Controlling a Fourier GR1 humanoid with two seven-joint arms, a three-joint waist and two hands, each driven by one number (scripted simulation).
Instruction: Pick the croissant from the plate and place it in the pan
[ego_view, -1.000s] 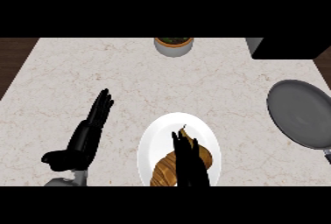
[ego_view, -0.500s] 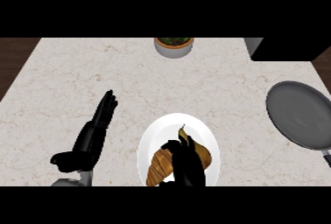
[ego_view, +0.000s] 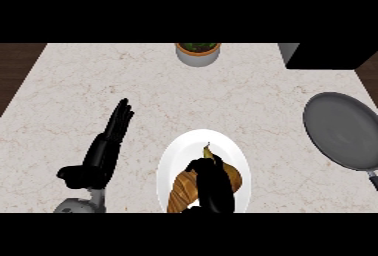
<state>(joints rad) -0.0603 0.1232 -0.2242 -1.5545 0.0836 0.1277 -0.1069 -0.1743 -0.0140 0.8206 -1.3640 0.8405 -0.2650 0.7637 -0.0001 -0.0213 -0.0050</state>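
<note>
A golden-brown croissant (ego_view: 184, 187) lies on a white plate (ego_view: 177, 152) near the counter's front edge. My right hand (ego_view: 212, 187) rests over the croissant's right end, its fingers curled down onto it and hiding part of it. A grey pan (ego_view: 343, 130) sits at the right edge of the counter with nothing in it; its handle runs toward the lower right. My left hand (ego_view: 103, 147) stays open at the left of the plate, fingers straight and pointing away from me.
A small potted plant (ego_view: 198, 51) stands at the counter's far edge, middle. A dark block (ego_view: 325, 55) occupies the far right corner. Marble counter (ego_view: 244, 100) stretches between plate and pan.
My right hand has slid a little toward the near edge over the croissant, fingers curling further onto it. My left hand has drifted slightly up the view.
</note>
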